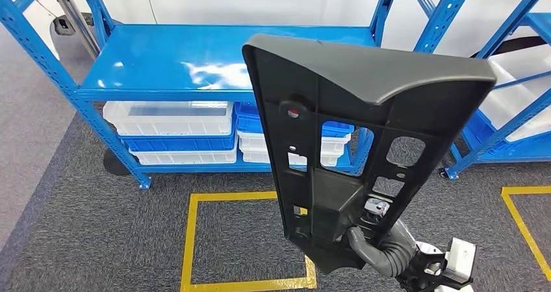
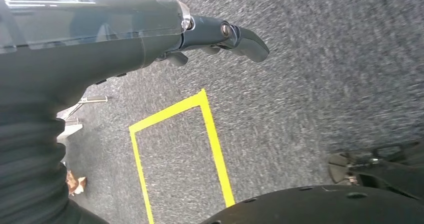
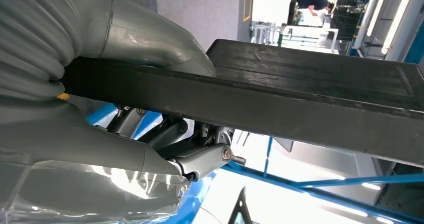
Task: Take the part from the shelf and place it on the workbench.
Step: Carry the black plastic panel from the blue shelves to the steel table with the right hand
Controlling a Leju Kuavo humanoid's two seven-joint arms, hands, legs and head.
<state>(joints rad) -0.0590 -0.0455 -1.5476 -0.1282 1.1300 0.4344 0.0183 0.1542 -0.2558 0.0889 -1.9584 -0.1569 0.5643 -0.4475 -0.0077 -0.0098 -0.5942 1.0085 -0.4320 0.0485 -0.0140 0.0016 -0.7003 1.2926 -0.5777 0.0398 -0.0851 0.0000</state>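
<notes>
A grey carpeted floor (image 1: 84,240) was seen across the lower part of the head view, marked near the middle by a square outline of yellow tape (image 1: 192,240); part of a second yellow outline (image 1: 520,214) was seen toward the right edge. Behind the floor, a blue metal shelf (image 1: 162,64) was seen standing against a white wall, its upper deck bare and glossy. On its lower level, white bins (image 1: 169,118) were stacked with blue bins (image 1: 179,142), left of centre and at the middle. A second blue rack (image 1: 513,110) was seen at the right.

The part (image 1: 351,142), a long black plastic panel, was held up in front of the shelf, off every surface, tilted slightly so that its broad upper end leaned right. Several cut-out openings, raised ribs and a small round hole with something red showing through it were seen on its face, and a smooth curved flange ran along its upper end.

The lower end of the part was gripped by the right hand (image 1: 380,246), low and right of centre; in the right wrist view the grey thumb (image 3: 150,39) was pressed on one face of the panel edge and the darker fingers (image 3: 200,159) were closed beneath it.

The left hand (image 2: 150,39) was seen hanging above the carpet, its dark fingers (image 2: 240,34) held open and empty.
</notes>
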